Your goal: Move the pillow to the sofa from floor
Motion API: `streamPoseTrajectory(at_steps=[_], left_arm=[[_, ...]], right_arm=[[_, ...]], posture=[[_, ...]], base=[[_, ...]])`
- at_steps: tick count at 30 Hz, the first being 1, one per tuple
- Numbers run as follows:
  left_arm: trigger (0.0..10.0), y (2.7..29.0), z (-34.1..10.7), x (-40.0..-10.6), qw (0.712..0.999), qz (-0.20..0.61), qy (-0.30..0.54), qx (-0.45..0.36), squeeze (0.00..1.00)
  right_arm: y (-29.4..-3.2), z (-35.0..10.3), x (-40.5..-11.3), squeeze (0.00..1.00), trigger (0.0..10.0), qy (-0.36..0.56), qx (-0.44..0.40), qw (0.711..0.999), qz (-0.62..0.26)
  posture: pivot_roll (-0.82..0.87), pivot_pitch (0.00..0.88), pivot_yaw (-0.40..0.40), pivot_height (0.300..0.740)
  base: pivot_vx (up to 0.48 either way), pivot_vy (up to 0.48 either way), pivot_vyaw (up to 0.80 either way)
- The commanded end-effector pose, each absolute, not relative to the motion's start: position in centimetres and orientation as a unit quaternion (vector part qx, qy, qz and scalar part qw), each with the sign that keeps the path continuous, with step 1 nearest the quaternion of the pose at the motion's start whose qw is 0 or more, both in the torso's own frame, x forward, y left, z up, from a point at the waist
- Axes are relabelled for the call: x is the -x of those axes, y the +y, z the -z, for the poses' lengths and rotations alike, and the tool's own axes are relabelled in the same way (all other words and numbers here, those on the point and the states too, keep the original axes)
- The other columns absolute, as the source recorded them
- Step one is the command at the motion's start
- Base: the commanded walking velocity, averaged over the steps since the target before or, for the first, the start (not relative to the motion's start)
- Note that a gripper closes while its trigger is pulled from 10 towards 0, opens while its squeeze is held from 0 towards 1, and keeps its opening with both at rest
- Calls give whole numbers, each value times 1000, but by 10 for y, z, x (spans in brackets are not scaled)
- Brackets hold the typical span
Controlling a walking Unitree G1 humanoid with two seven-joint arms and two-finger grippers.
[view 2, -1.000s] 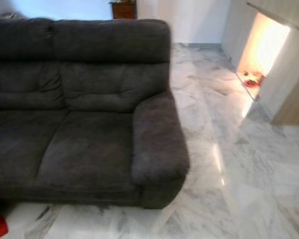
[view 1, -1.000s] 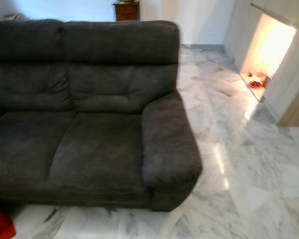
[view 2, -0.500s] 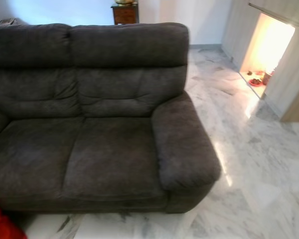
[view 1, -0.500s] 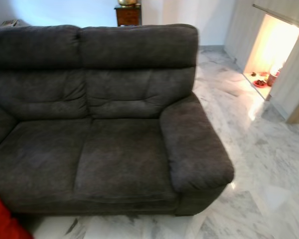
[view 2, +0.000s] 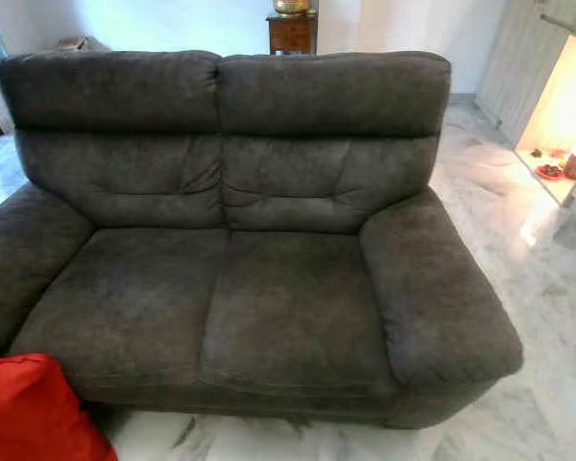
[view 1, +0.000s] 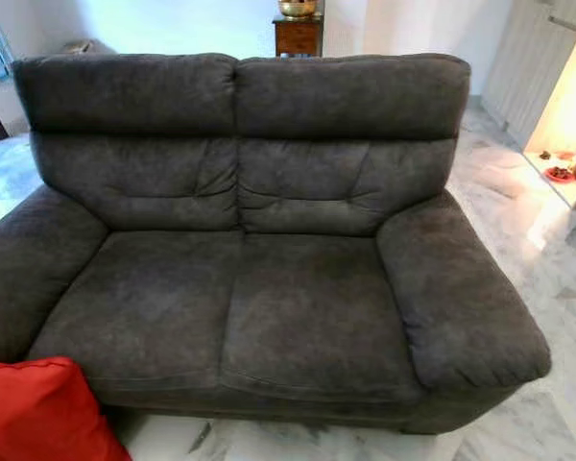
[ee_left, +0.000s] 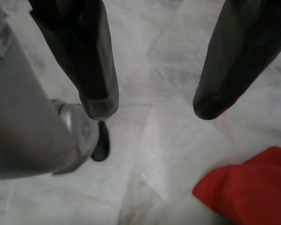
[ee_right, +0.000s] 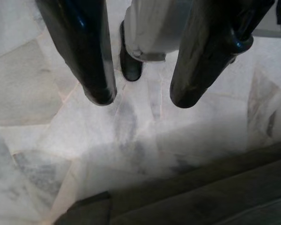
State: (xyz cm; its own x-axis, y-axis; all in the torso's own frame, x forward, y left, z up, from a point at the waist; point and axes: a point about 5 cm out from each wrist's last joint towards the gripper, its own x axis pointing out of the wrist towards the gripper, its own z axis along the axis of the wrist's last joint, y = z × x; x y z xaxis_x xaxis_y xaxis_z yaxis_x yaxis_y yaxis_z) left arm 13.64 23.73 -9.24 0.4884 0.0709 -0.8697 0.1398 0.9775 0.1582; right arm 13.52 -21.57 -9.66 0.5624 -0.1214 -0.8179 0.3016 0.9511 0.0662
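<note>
A red pillow [view 1: 43, 411] lies on the marble floor at the lower left, in front of the left end of the dark grey two-seat sofa [view 1: 259, 288]. Its red corner [ee_left: 250, 187] also appears in the left wrist view, beyond the open left gripper [ee_left: 157, 105], which hangs above bare floor with nothing between its fingers. The right gripper [ee_right: 140, 101] hangs open over the floor too, close to the sofa's dark base [ee_right: 201, 197].
The white marble floor [view 1: 557, 269] runs along the sofa's right side to a lit wooden niche [view 1: 566, 125] holding a red bowl. A small wooden cabinet [view 1: 298, 34] stands behind the sofa. My own wheel [ee_left: 100, 145] rests on the floor near the left gripper.
The camera has swung to the left: the sofa now sits centred with its left armrest in view, and far more of the red pillow shows at the lower left.
</note>
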Motion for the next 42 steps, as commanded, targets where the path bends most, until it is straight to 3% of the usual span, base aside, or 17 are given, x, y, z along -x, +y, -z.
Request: streamPoseTrajectory(at_steps=[1, 15, 32, 42], left_arm=[[10000, 244, 92, -132, 851, 15, 514, -106, 0], [10000, 228, 92, -148, 856, 23, 506, -105, 0], [10000, 243, 95, -124, 846, 16, 521, -110, 0], [10000, 247, 93, -128, 850, 19, 514, -115, 0]], right_arm=[[-211, 96, -138, 0, 10000, 451, -102, 879, 115], [-210, 98, -135, 0, 10000, 458, -97, 877, 110], [-207, 99, -134, 0, 10000, 457, -110, 876, 113], [-206, 99, -134, 0, 10000, 456, -113, 876, 112]], posture=[[84, 30, -1, 740], [84, 35, 5, 740], [87, 39, 11, 740], [90, 39, 12, 740]], base=[[0, 480, 0], [0, 480, 604], [0, 472, 0], [0, 58, 0]])
